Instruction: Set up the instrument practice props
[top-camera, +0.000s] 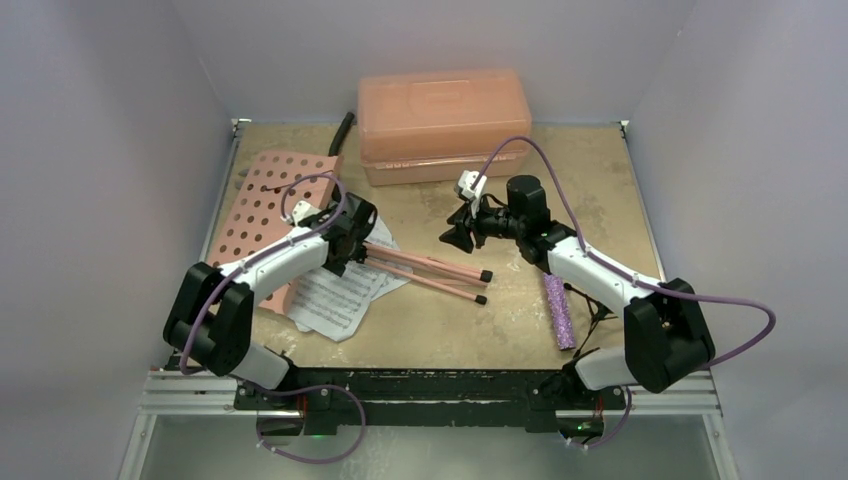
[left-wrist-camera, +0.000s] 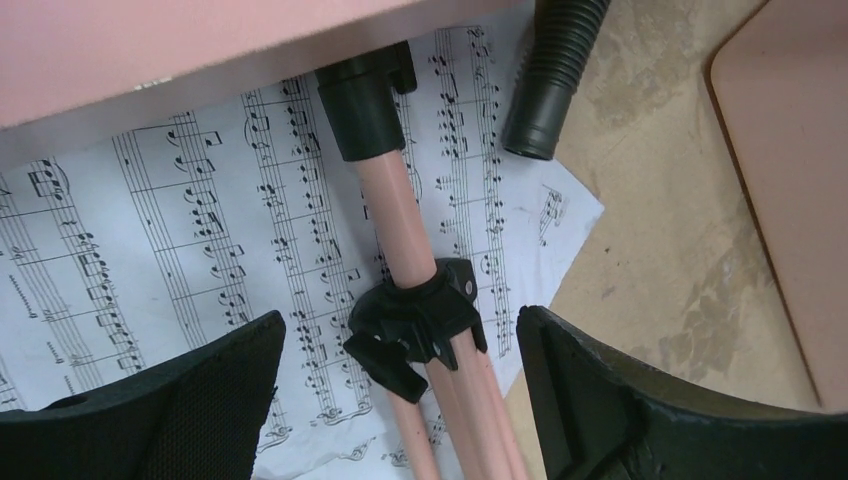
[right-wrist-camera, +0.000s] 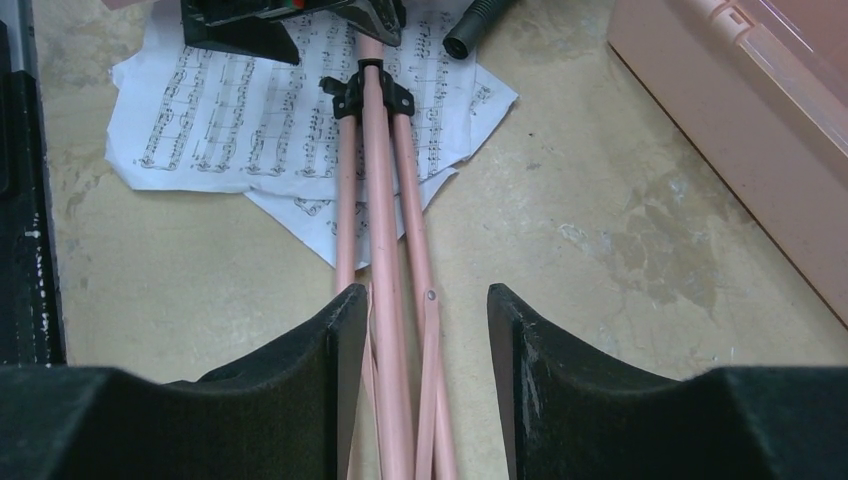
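I am working on the pink music stand (top-camera: 262, 205), which is lying flat at the left of the table (top-camera: 590, 190). Its 3 folded legs (right-wrist-camera: 385, 200) are pointing toward the middle and crossing the sheet music (left-wrist-camera: 150, 230). My left gripper (left-wrist-camera: 400, 345) is hanging open over the shaft, 1 finger on each side of the black collar (left-wrist-camera: 420, 310), touching nothing. My right gripper (right-wrist-camera: 425, 310) is raised beyond the leg tips and aimed back along the legs, jaws parted and, as far as I can judge, not pinching.

To do this well, I am planning to close the left on the shaft above the collar. Then I am taking only 1 leg with the right and spreading it outward without dragging the pages.

The microphone (top-camera: 558, 310) is lying beside my right arm. Thin black struts (top-camera: 598, 318) next to it may be the mic stand, but they are too small to tell. The leg tips are cut off in my right wrist view.
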